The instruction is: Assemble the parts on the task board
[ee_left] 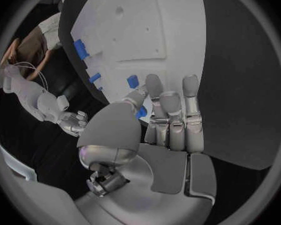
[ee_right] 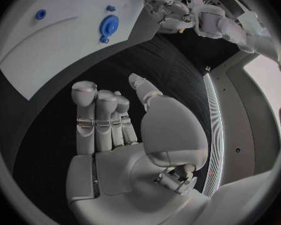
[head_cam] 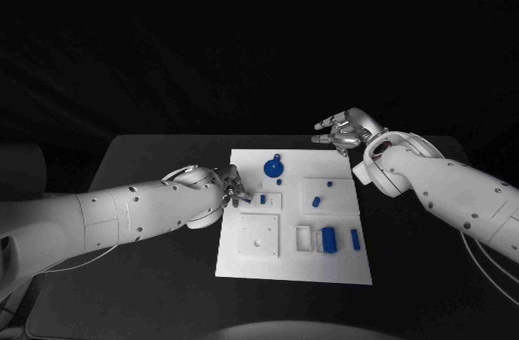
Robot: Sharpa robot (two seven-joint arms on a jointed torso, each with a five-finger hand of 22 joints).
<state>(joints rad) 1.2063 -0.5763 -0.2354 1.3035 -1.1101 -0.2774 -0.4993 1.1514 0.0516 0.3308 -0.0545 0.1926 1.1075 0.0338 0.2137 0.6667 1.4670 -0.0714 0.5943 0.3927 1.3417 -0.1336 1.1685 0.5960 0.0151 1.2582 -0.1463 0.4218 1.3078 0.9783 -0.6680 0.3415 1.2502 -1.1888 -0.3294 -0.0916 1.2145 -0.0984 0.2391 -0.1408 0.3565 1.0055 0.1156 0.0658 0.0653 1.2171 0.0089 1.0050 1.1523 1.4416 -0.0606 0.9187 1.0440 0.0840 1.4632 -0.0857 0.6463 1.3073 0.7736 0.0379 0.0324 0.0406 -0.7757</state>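
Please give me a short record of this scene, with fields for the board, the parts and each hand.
board: white task board, middle of the black table
parts: blue round part near the far edge; other small blue parts further along
left hand: at the board's left edge, pinching a small blue part
right hand: beyond the far right corner, holding nothing

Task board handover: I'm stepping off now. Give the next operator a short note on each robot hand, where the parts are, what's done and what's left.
Left robot hand: at the task board's left edge, fingers around a small blue part; firm hold not certain.
Right robot hand: above the table beyond the board's far right corner, fingers apart, holding nothing.
Parts: round blue part near the far edge; small blue piece mid-right; two blue pieces lying flat at the near right.
Done: cannot tell which parts are seated.
Left: place the left hand's part, then handle the rest.
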